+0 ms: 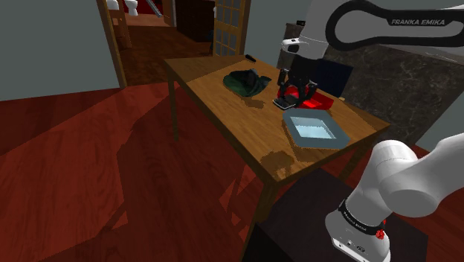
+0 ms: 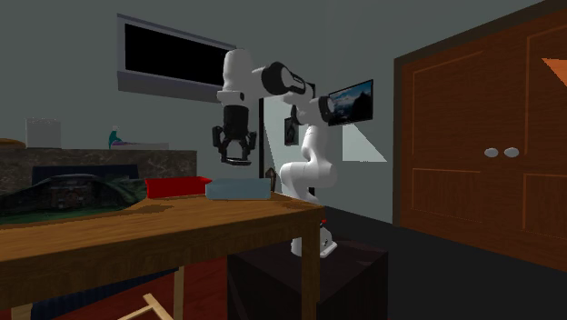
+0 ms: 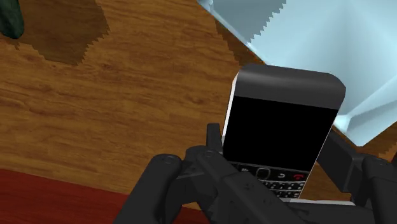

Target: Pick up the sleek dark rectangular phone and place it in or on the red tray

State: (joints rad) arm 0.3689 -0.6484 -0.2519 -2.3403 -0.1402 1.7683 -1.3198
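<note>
Firmly gripped: pincer (image 3: 273, 145) is clamping the dark phone (image 3: 283, 124) above the counter (image 3: 114, 95)

The all-black pincer of the white Franka arm (image 2: 309, 159) is gripping a dark rectangular phone with a black screen and a small keypad. Its two fingers (image 3: 214, 137) are pressing against the handset's long sides, spread only as far as the phone is wide. The phone is hanging in the air, off the wooden counter, with its screen facing up. In the shoulder view the pincer is hovering in front of the red tray (image 1: 320, 97), and a pale blue tray (image 1: 316, 128) is sitting just beside that one, toward the stand. In the second exterior view a clear gap is showing between the pincer and both trays below it. In the wrist view the phone's far end is overlapping the pale blue tray's corner, while a strip of red is showing close under the fingers. A dark green heap (image 1: 245, 82) is resting farther along the counter, apart from the trays.
</note>
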